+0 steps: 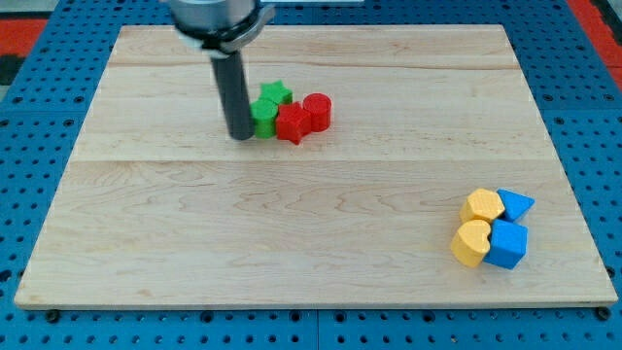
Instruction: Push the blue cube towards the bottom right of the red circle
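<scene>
Though far from blue cube (507, 244), my tip (240, 136) against green block (263, 117), red star (292, 124) and red circle (317, 110) beyond; pincer state unclear.

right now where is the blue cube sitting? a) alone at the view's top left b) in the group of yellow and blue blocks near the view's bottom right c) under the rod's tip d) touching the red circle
b: the blue cube sits packed among two yellow blocks and another blue block near the view's bottom right, far from the red circle and from my tip, which is beside the green blocks near the top.
</scene>
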`<move>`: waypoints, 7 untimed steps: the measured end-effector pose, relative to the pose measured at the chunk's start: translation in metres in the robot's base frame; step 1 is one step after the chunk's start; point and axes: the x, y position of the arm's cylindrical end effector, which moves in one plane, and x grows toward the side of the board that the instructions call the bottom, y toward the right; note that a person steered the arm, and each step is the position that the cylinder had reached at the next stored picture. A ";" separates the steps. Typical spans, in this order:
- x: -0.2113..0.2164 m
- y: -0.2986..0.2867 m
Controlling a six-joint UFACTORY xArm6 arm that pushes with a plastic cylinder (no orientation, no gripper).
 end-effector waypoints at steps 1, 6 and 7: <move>-0.002 -0.012; 0.189 0.122; 0.230 0.176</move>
